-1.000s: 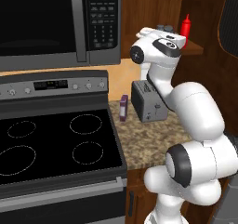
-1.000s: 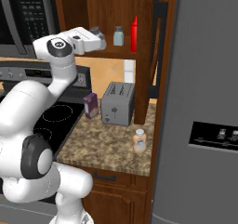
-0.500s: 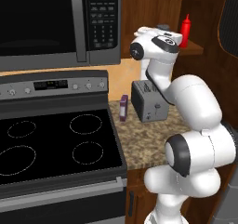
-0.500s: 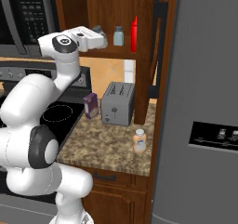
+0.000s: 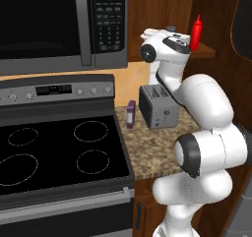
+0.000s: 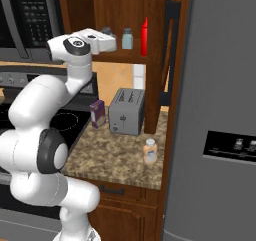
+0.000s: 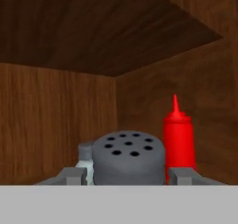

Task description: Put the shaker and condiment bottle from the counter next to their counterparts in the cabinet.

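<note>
The arm reached up into the cabinet (image 6: 120, 5), and its hand (image 7: 128, 174) was closed on the shaker (image 7: 128, 155), one finger tight against each side of the grey, hole-dotted cap. From the right base view the hand (image 6: 104, 41) sat just above the shelf board (image 6: 125, 56), at its left end. A second shaker (image 6: 127, 38) stood on that shelf to the right of the hand, and the red squeeze bottle (image 6: 144, 37) stood right of that, near the cabinet's side wall. In the hand view the twin shaker (image 7: 85, 160) peeked out just left of the held one and farther back, with the red bottle (image 7: 178, 137) to the right.

Down on the bench (image 6: 115, 157), the tan condiment bottle (image 6: 150, 151) stood near the front right edge, well apart from the toaster (image 6: 126, 112) and the purple box (image 6: 97, 113) farther back. The stovetop (image 5: 54, 152) lay to the left, under the microwave (image 5: 59, 24).
</note>
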